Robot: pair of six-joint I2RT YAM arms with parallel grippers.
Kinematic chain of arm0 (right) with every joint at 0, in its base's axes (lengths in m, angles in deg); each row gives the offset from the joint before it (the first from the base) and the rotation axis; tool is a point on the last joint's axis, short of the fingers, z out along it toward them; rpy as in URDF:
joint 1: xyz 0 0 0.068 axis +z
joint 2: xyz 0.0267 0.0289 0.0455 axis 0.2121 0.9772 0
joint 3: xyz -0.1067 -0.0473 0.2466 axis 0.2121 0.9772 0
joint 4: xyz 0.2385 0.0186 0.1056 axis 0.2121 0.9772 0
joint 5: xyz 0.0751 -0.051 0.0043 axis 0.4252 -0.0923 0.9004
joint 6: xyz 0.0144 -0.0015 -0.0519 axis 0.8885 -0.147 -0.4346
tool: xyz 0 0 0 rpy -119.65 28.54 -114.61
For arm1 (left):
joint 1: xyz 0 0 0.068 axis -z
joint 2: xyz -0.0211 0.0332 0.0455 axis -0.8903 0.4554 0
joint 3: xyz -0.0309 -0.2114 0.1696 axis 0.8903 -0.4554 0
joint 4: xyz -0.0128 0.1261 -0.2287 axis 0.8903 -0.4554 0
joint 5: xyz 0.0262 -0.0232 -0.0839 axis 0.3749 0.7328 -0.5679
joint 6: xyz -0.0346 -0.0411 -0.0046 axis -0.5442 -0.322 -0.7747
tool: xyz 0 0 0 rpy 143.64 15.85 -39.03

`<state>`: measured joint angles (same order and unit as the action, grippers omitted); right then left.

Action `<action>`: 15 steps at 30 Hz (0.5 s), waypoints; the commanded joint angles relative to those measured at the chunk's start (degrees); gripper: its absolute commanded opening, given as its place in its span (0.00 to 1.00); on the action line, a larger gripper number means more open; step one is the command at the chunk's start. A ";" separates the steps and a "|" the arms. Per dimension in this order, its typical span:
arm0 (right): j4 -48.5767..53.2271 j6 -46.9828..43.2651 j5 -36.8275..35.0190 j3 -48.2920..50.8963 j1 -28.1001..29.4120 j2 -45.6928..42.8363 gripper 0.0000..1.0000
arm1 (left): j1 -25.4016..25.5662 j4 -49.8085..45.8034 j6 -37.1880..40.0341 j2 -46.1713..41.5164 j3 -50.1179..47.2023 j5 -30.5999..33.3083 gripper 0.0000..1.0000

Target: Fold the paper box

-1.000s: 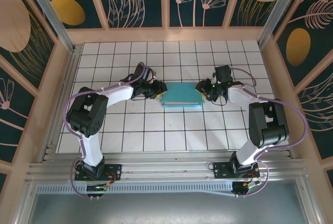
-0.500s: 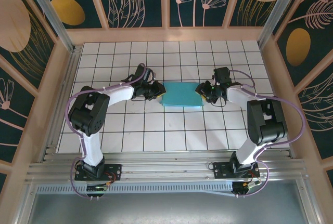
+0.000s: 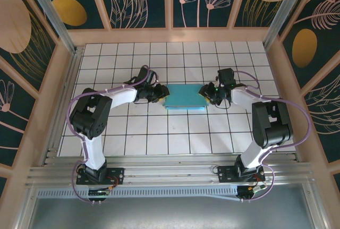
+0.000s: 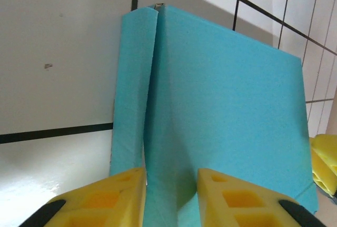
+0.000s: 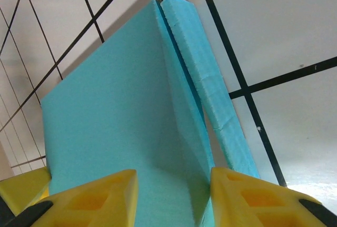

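The paper box [image 3: 185, 96] lies turquoise side up in the middle of the tiled table, with a lighter strip along its near edge. My left gripper [image 3: 162, 94] is at its left end and my right gripper [image 3: 204, 95] at its right end. In the left wrist view the yellow fingers [image 4: 110, 198] stand close together with the box's [image 4: 221, 111] end between them, beside a creased side panel. The right wrist view mirrors this: part-open yellow fingers [image 5: 247, 198] stand at the box's [image 5: 116, 121] end near its folded side strip. The far gripper's yellow tip shows past the box.
The white tiled table [image 3: 159, 138] is walled by wooden panels [image 3: 170, 35] on three sides. Both arms reach inward from the near rail, elbows out toward the left and right walls.
Both grippers stay at the box's ends. The box's top looked taller and flatter half a second ago; now the lighter near strip shows again, as it did one second ago.
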<state>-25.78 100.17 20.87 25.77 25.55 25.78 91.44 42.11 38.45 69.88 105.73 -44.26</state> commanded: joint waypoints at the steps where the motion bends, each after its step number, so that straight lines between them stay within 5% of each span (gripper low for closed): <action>1: 1.25 -0.02 -0.33 -2.65 0.53 -2.20 0.41 | 0.38 -3.79 2.04 -2.14 1.41 1.61 0.32; 15: 3.52 -3.59 -4.71 -3.81 0.32 -0.66 0.50 | 0.38 -7.80 5.25 -2.12 3.49 5.17 0.39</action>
<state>-23.44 98.45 17.20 21.88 25.55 23.83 91.44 36.80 42.17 68.40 107.78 -40.17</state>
